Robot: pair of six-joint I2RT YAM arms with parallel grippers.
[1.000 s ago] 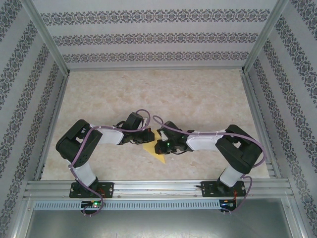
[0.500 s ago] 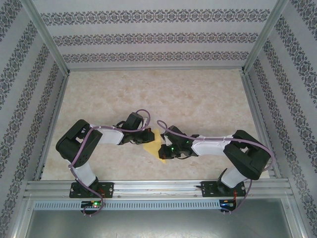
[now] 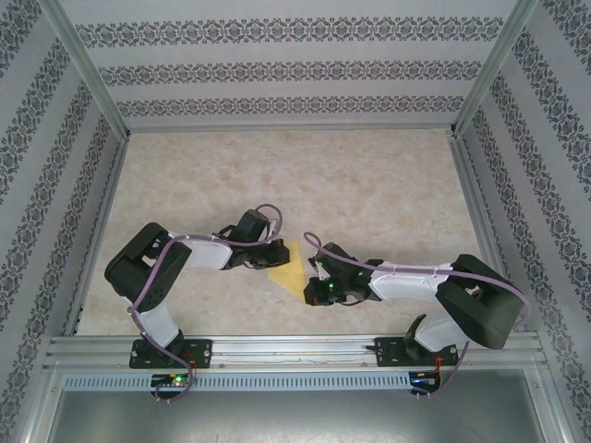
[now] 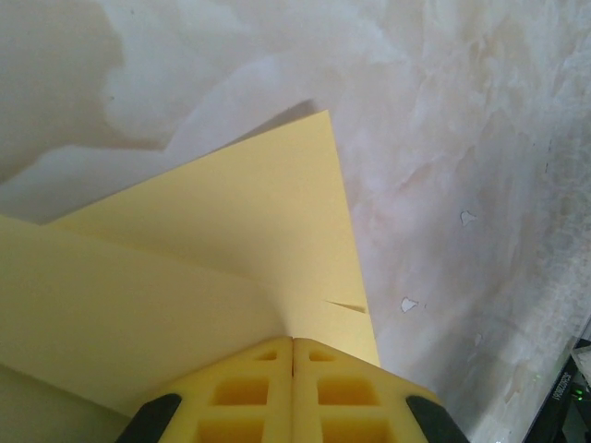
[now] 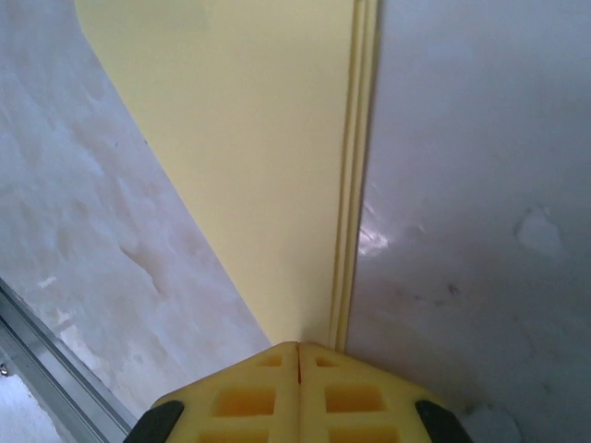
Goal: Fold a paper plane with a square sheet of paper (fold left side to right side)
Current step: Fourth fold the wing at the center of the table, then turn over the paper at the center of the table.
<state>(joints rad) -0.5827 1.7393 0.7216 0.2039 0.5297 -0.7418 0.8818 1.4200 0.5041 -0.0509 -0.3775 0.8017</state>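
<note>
Where the two arms meet near the front-centre of the desk (image 3: 388, 185), the square sheet of paper (image 3: 289, 269) lies as a small pale-yellow wedge btwn the pincers, its point twd the near rail (image 3: 295, 349). The left pincer (image 3: 276, 261) is at its left side, the right pincer (image 3: 312, 280) at its right and a bit nearer the bases. In top view both wrists overlap the sheet's edges, so its full outline is hidden.

Left wrist cam: yellow pads (image 4: 249, 397) pressed together w/ no gap, pressing down on the paper. One layer lifts off another, and there is a short slit or crease by the right edge.

Right wrist cam: pads (image 5: 346, 401) likewise closed, pressing on the sheet where a stacked multi-layer edge runs straight away from them. Marbled desk either side, metal strip (image 5: 46, 378) at bottom left.

Purple cables (image 3: 268, 210) loop over both forearms. Patterned walls (image 3: 286, 69) box the desk in on three sides.
</note>
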